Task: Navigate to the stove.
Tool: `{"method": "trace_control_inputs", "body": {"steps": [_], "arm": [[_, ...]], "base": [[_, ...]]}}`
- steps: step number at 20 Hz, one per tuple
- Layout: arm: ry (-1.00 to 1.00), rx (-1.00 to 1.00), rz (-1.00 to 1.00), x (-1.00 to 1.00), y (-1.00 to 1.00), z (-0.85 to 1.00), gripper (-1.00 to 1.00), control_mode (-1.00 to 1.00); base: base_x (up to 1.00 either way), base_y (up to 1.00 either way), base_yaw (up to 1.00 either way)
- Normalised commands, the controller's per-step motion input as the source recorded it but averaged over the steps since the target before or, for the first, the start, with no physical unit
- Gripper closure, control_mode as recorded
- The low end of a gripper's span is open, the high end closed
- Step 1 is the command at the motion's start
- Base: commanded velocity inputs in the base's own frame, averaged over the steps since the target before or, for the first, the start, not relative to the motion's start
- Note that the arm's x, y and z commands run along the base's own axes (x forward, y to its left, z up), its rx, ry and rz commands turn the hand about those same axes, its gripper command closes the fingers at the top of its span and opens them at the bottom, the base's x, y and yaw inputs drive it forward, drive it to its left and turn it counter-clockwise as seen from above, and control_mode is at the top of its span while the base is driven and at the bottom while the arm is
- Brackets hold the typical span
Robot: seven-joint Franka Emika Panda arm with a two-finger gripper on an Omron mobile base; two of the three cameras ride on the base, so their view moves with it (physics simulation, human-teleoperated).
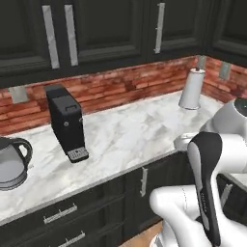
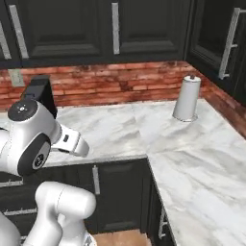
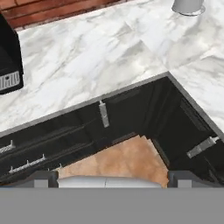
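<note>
Folded white arm (image 1: 207, 193) hangs before marble counter (image 1: 130, 130) corner.

On the counter (image 1: 130, 140): one black coffee machine (image 1: 66, 124), one paper towel roll (image 1: 192, 89), one grey kettle (image 1: 12, 163); three wall outlets (image 1: 18, 94) in left base view.

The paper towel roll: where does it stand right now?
The paper towel roll stands upright on the marble counter in the corner, against the brick backsplash, well right of the black coffee machine.
</note>
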Motion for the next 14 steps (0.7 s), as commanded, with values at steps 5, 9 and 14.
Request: {"method": "trace_control_inputs", "body": {"steps": [5,9,14], "arm": [[0.0,0.0,0.0,0.0,0.0,0.0,-1.0,1.0],[0.0,0.0,0.0,0.0,0.0,0.0,-1.0,1.0],[0.0,0.0,0.0,0.0,0.0,0.0,-1.0,1.0]], "base": [[-0.06,0.24,0.96],[-0.12,0.83,0.84],[-0.13,0.84,0.84]]}}
